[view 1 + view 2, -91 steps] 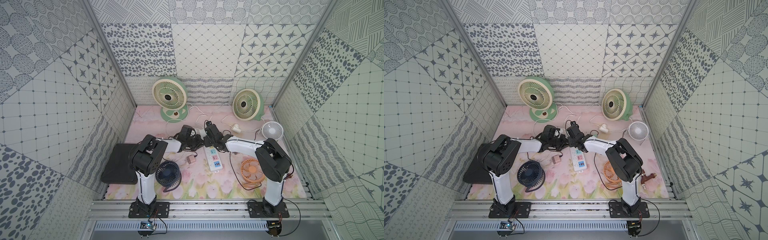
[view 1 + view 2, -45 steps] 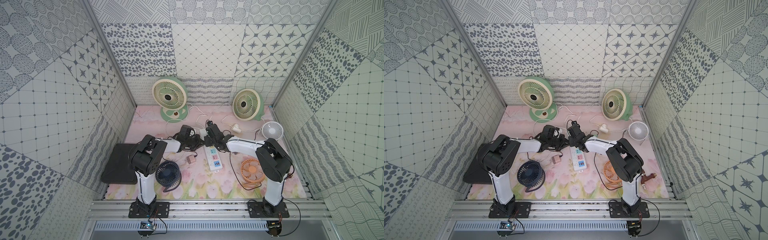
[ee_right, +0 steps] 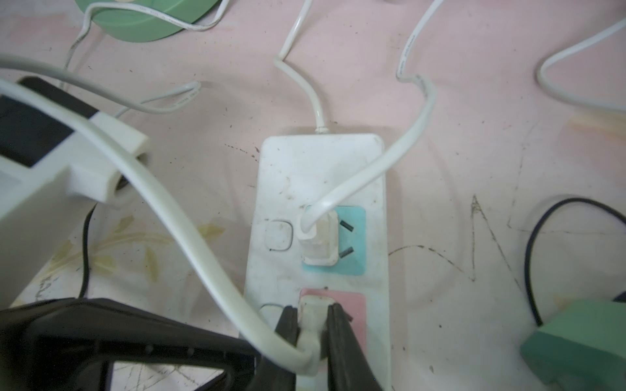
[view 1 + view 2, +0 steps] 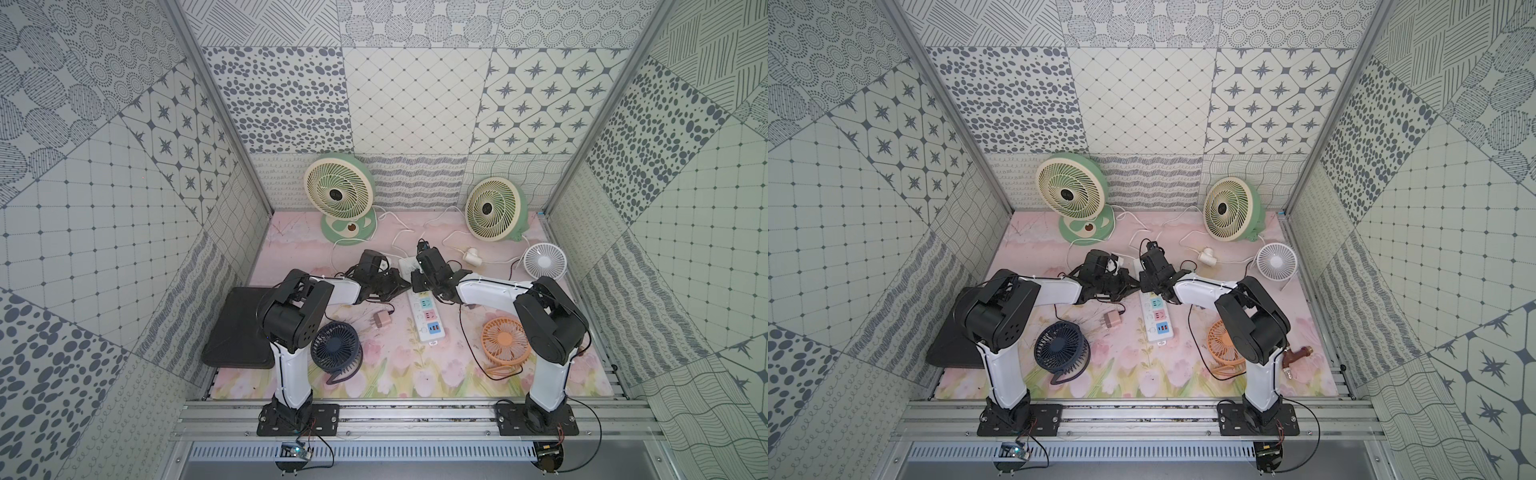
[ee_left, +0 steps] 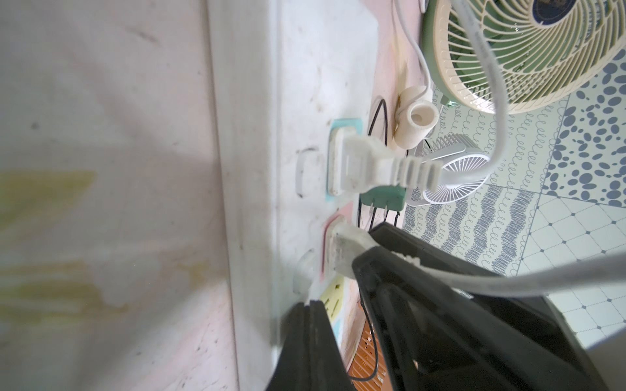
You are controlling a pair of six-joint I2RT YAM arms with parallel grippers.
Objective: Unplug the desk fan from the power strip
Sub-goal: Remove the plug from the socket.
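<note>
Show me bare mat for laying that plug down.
Free: mat between navy fan and orange fan, at the power strip's near end; also the far corner beside the left green fan. Crowded: cables, left gripper and right gripper at the strip's far end.

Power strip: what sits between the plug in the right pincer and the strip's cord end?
Past the gripped plug, a second white plug sits in the teal socket, then bare power strip to the cord; the right wrist view shows this.

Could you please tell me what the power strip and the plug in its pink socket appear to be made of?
The power strip looks like hard white plastic, smooth and semi-matte, scuffed with grime. The plug is probably moulded white plastic, slightly glossy, with rounded edges.
</note>
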